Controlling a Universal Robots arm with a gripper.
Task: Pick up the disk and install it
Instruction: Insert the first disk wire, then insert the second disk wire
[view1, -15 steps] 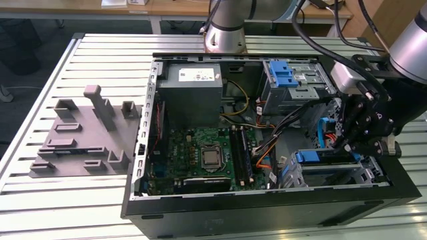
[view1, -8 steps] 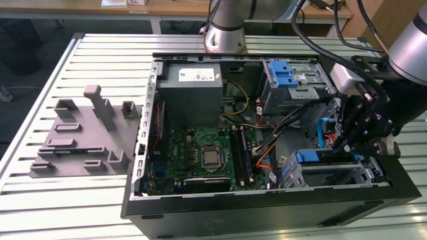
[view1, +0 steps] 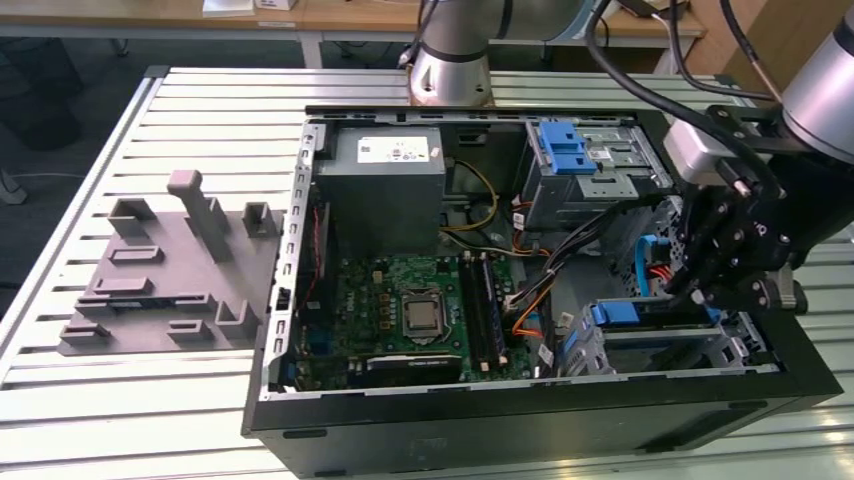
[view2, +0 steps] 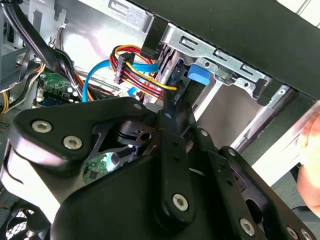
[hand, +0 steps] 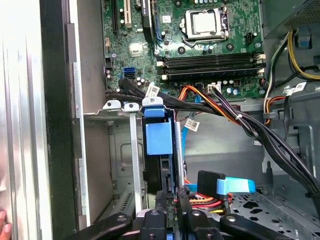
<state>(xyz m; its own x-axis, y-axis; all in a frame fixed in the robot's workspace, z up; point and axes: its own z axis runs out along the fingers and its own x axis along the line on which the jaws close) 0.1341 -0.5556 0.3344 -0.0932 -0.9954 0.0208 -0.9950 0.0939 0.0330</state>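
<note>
The disk (hand: 161, 172) stands on edge inside the metal drive cage (hand: 131, 150) at the case's front corner, its blue carrier tab (hand: 159, 136) at the far end. My gripper (hand: 170, 220) sits at the disk's near end, its black fingers (hand: 150, 221) still part open about the thin edge. In the exterior view the gripper (view1: 697, 288) hangs just above the same cage, where the disk's blue carrier (view1: 627, 314) shows. The second wrist view has the gripper's black linkage (view2: 165, 165) in front, with the blue tab (view2: 199, 75) beyond it.
The open computer case (view1: 534, 430) lies on a slatted table (view1: 160, 400). A bundle of coloured cables (hand: 220, 107) and a blue data cable (hand: 235, 186) run close beside the cage. A second cage with a blue latch (view1: 567, 150) and a grey box (view1: 387, 175) lie farther back. A person's hand (view2: 311, 165) is near the case's outer wall.
</note>
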